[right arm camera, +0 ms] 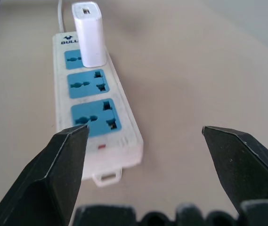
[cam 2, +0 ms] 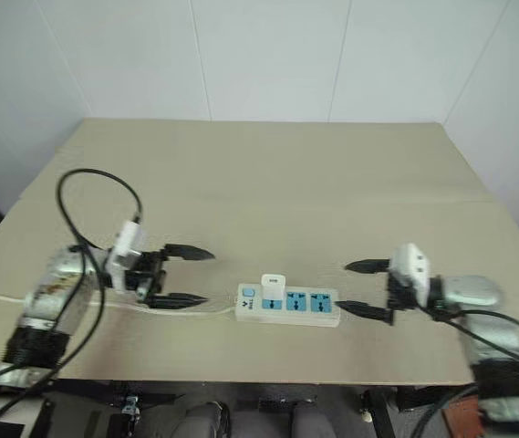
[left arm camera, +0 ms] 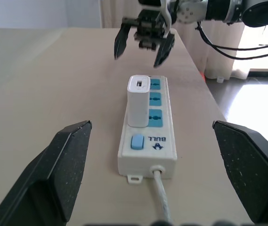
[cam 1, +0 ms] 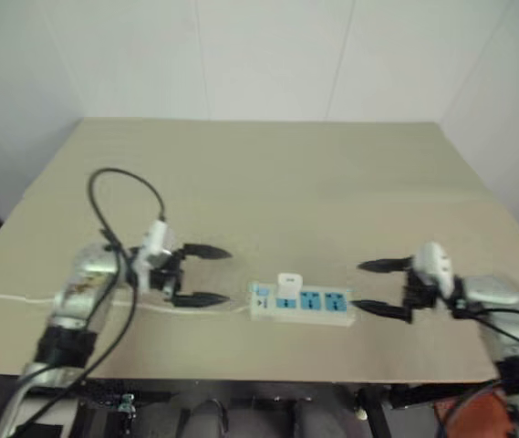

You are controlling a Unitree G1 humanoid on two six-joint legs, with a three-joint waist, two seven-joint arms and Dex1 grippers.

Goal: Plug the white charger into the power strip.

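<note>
The strip [left arm camera: 148, 136] on the tabletop [cam 2: 268, 173] reads "BULL" beside its blue switch [left arm camera: 137, 141]. The charger [left arm camera: 138, 100] stands upright in the socket nearest that switch. Left claw [cam 2: 179, 274] and right claw [cam 2: 366, 288] hang spread, empty, flanking the strip.

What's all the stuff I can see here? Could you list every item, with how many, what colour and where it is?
table: one, beige, spanning the scene under everything else
power strip: one, white with three blue sockets, lying near the table's front edge between the two tools
charger: one, white, standing upright in the socket nearest the strip's switch end
cord: one, thin and white, leaving the strip's switch end and running along the table toward the robot's left
left tool: one, black fingers, open, beside the strip's switch end, holding nothing
right tool: one, black fingers, open, beside the strip's other end, holding nothing
</note>
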